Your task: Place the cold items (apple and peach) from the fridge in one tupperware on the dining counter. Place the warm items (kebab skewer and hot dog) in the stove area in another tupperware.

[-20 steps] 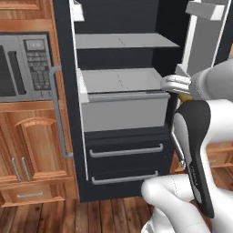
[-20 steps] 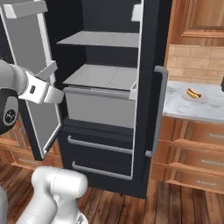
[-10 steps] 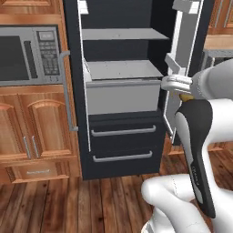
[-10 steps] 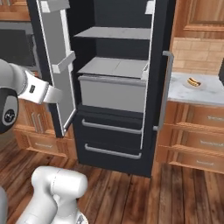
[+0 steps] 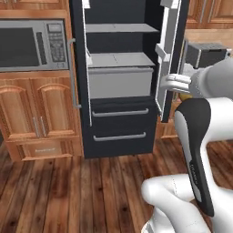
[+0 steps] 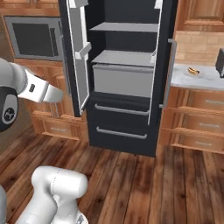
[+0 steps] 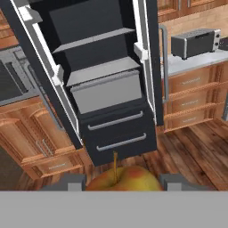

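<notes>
An apple (image 7: 122, 179), yellow blushed with red, is being pinched by the pincer (image 7: 120, 182), one dark finger tip (image 7: 67, 181) being pressed to each side of it. In the hand view its thin brown stem is being pointed straight up the picture, toward the fridge (image 7: 104, 84), so the fruit's stem axis is lying along the line of the hand.

The fridge is being seen with both upper doors swung wide. Pale grey shelves and a grey drawer are being shown inside, and two dark drawers with grey bar handles are sitting shut below.

In the left base view a microwave (image 5: 31, 44) is being seen built into wooden cabinets left of the fridge, and a silver toaster (image 5: 205, 52) is standing on the bench to its right. In the right base view a hot dog (image 6: 193, 71) is lying on that pale bench (image 6: 192, 78), its long axis running roughly across the picture.
</notes>
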